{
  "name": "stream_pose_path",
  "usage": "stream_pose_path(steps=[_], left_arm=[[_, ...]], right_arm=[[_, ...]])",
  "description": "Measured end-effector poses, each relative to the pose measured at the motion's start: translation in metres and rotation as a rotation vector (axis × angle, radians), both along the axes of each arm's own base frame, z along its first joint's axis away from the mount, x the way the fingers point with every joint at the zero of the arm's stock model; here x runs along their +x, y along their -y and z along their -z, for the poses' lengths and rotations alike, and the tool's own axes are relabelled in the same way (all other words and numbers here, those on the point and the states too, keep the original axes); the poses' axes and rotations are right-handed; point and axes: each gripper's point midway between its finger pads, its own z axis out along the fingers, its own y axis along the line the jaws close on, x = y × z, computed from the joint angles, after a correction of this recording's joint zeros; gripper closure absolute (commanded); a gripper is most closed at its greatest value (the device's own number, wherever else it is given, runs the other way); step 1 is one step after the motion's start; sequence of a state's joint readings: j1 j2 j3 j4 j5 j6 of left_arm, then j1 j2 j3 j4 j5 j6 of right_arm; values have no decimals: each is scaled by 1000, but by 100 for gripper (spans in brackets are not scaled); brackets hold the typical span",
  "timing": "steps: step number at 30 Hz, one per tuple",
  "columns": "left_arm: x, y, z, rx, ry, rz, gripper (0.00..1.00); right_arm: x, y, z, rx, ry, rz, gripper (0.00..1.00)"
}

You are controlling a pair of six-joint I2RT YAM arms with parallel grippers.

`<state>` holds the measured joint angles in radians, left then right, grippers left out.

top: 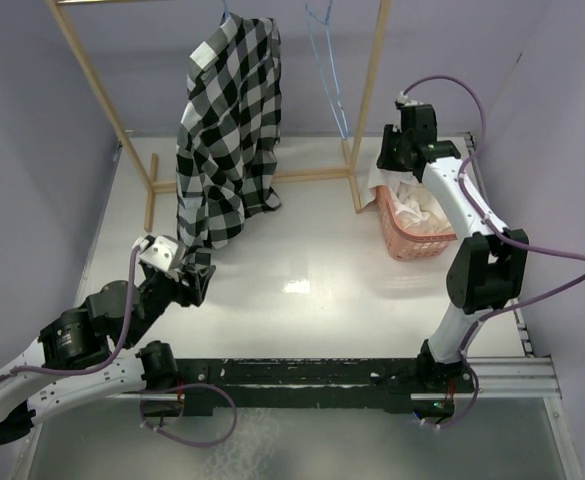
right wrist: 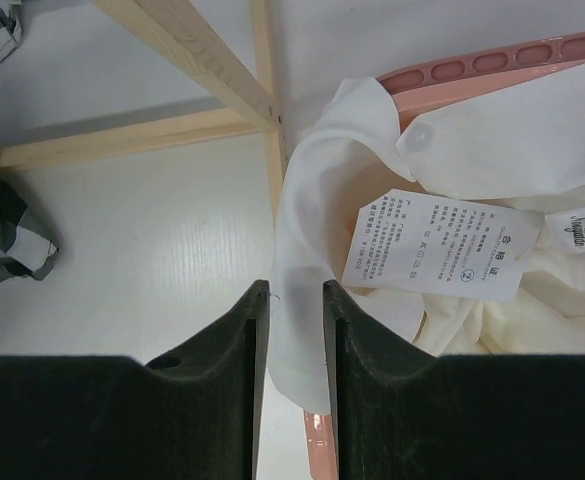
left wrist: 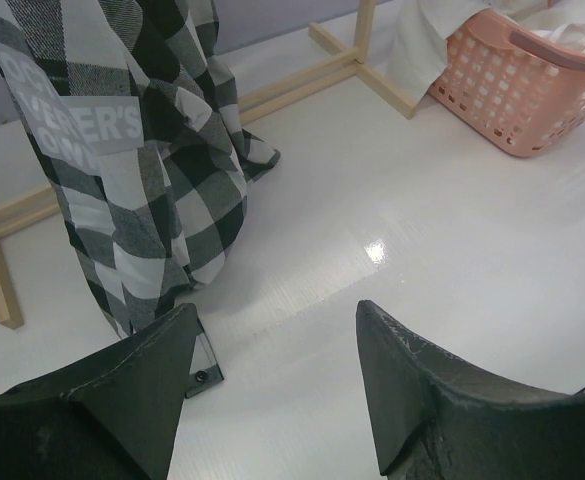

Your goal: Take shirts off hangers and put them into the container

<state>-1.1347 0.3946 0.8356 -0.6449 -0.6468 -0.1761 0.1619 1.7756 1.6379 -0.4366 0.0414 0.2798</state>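
Observation:
The plaid shirt (top: 230, 130) (left wrist: 142, 150) hangs from the rack, its hem reaching the table; a corner shows in the right wrist view (right wrist: 2, 230). A bare light-blue hanger (top: 327, 70) hangs to its right. The white shirt (top: 412, 205) (right wrist: 492, 150) lies bunched in the pink basket (top: 417, 245) (left wrist: 512, 90) (right wrist: 492, 65), with a fold draped over the left rim. My right gripper (top: 397, 160) (right wrist: 294, 290) is above that rim, its narrow jaws slightly open at the draped fold. My left gripper (top: 197, 280) (left wrist: 277, 320) stands open and holds nothing, well above the table just right of the plaid hem.
The wooden rack (top: 367, 100) (left wrist: 272, 90) (right wrist: 202, 60) stands at the back, its right post and floor bars close beside the basket. A care label (right wrist: 437, 245) shows on the white shirt. White tabletop (top: 312, 270) lies between the arms.

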Motion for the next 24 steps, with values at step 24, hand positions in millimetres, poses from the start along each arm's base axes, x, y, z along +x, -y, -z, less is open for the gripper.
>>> stream_pose_path(steps=[24], left_arm=[[0, 0, 4, 3, -2, 0, 32]], right_arm=[[6, 6, 6, -17, -3, 51, 100]])
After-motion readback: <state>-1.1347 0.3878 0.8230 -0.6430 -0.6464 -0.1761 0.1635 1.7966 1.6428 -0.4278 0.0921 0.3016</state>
